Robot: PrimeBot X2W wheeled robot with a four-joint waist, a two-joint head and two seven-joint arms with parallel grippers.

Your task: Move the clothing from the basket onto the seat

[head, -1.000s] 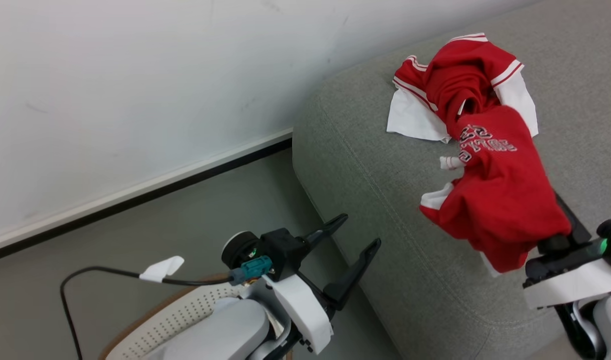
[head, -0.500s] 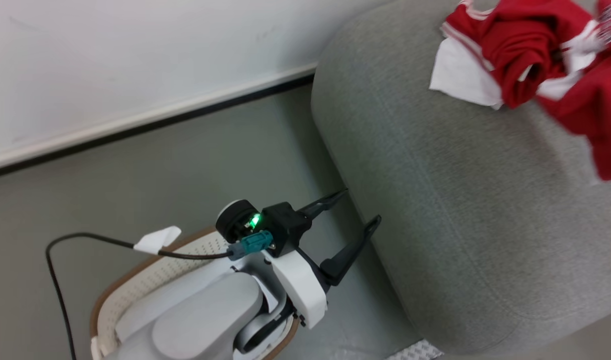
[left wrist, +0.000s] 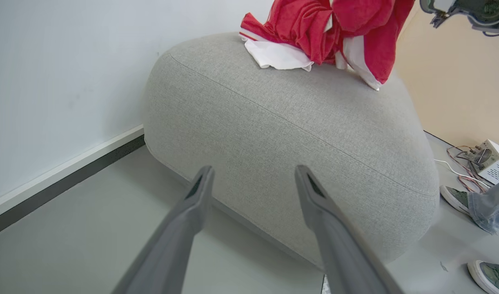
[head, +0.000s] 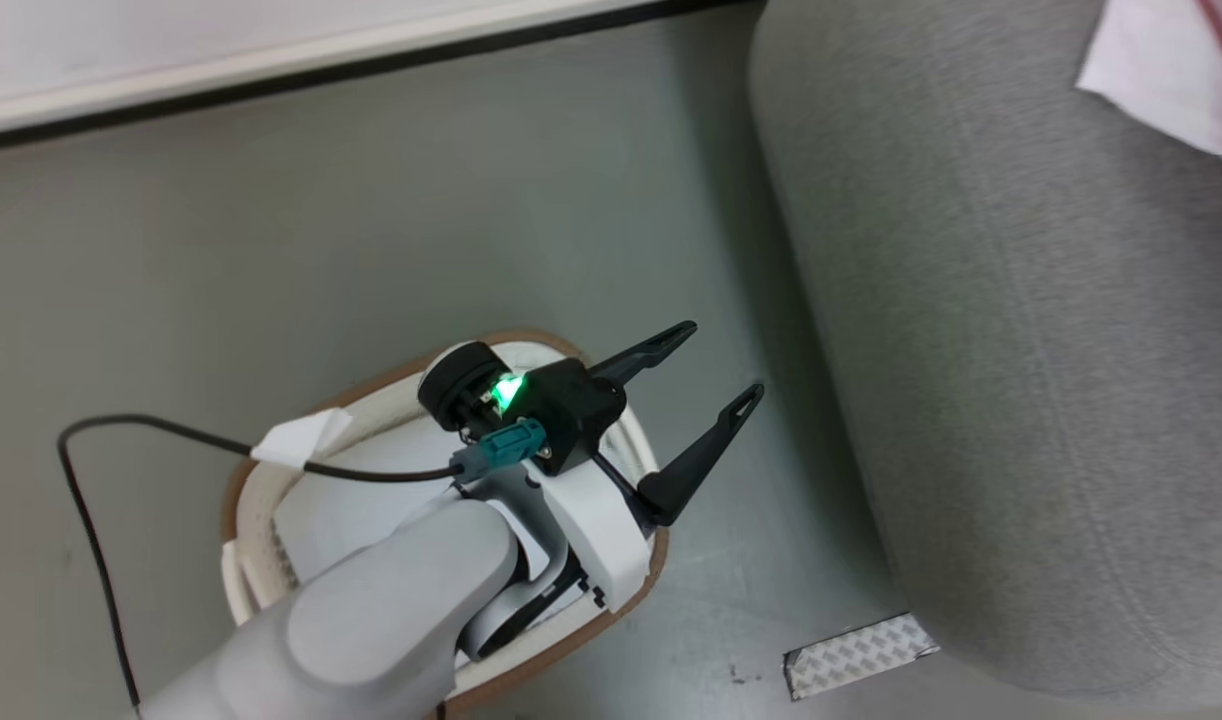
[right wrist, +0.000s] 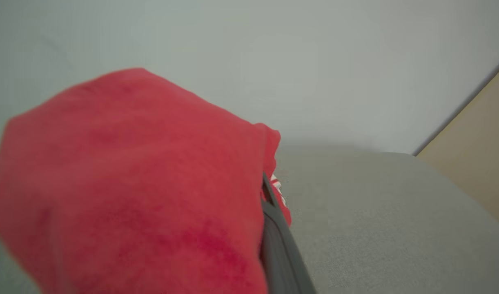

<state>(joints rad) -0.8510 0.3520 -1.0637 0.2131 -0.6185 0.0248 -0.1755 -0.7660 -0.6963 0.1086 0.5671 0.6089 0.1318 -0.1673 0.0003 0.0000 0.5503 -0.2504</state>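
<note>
One basket (head: 246, 520) stands on the floor at the left, under the left gripper (head: 723, 360), whose fingers are spread with nothing between them. To the right is one seat (head: 1021, 350). On its top is the clothing (left wrist: 310, 28), seemingly two red-and-white pieces: one heaped, one draped over the right gripper (right wrist: 253, 192), hiding whether that gripper pinches. The fabric looks light, limp and clingy, so it is best taken by a thick bunched fold, not a loose white edge.
</note>
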